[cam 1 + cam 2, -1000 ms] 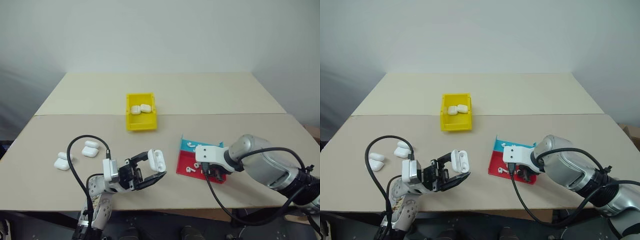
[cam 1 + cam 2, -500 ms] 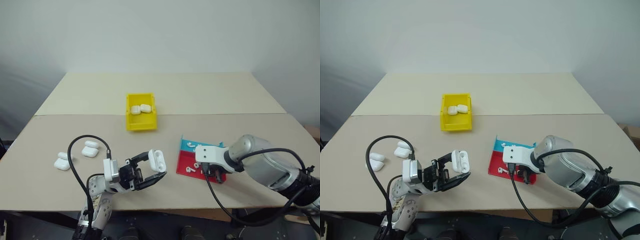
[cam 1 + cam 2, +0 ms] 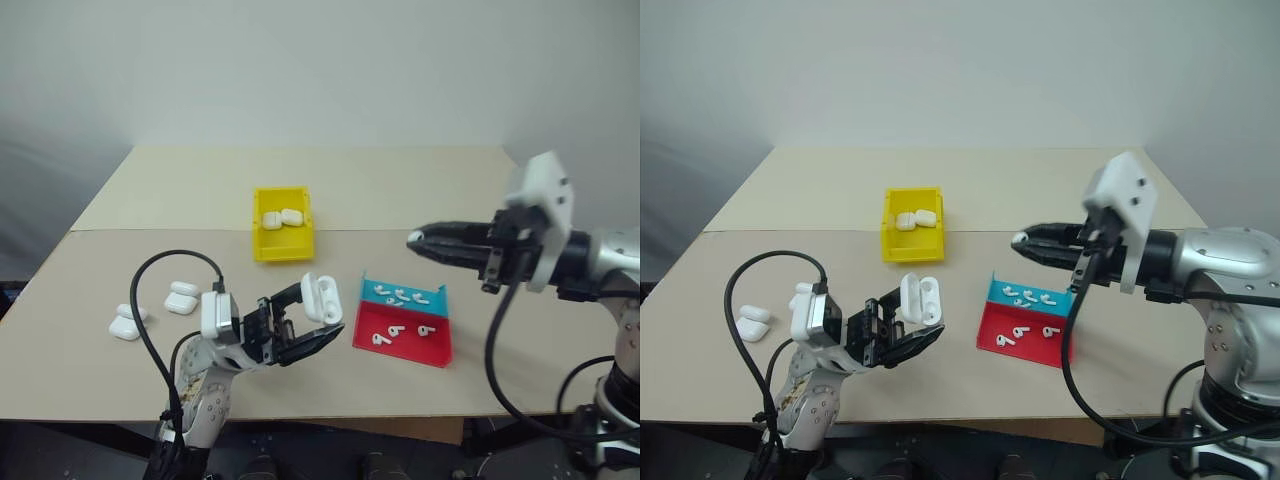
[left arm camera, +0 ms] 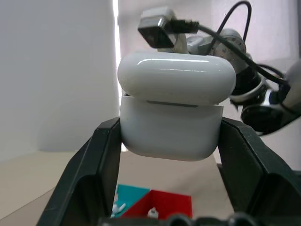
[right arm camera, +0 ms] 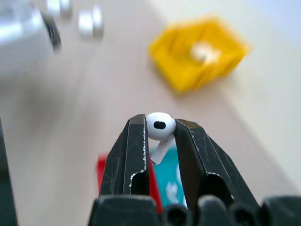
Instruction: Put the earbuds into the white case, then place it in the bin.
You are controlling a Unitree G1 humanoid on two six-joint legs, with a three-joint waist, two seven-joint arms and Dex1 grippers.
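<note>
Above the tray (image 3: 404, 330), right pincer (image 5: 159, 126) pinches an earbud (image 5: 160, 125).

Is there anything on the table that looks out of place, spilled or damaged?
Nothing stands out. Loose earbuds lie inside the red-and-blue tray, two closed cases sit in the yellow bin, and spare cases rest on the table.

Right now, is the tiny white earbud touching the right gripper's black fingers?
Touching. The right wrist view shows the earbud pinched between both fingers of the right gripper.
</note>
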